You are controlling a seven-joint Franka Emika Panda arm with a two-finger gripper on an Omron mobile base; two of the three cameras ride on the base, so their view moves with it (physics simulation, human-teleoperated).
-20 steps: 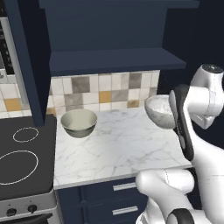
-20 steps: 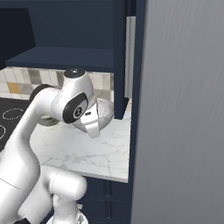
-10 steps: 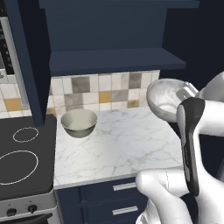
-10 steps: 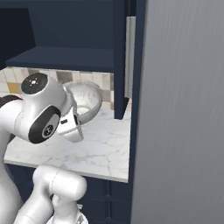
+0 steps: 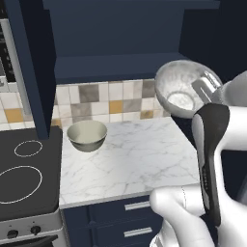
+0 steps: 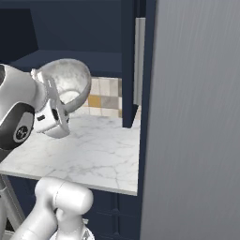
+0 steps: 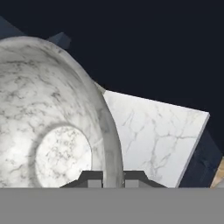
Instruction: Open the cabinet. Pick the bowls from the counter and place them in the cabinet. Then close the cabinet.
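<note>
the end effector [image 7: 113, 178] is pinched on the rim of the marbled bowl [image 5: 185, 88] – one fingertip inside, one outside – and holds it tipped on its side in the air above the right end of the worktop [image 5: 130, 157], up at the level of the open cabinet [image 5: 116, 67] shelf. the beige-grey bowl [image 5: 87, 135] sits upright near the worktop's back left corner, just beside the stovetop [image 5: 26, 171] – well apart from the lifted one
</note>
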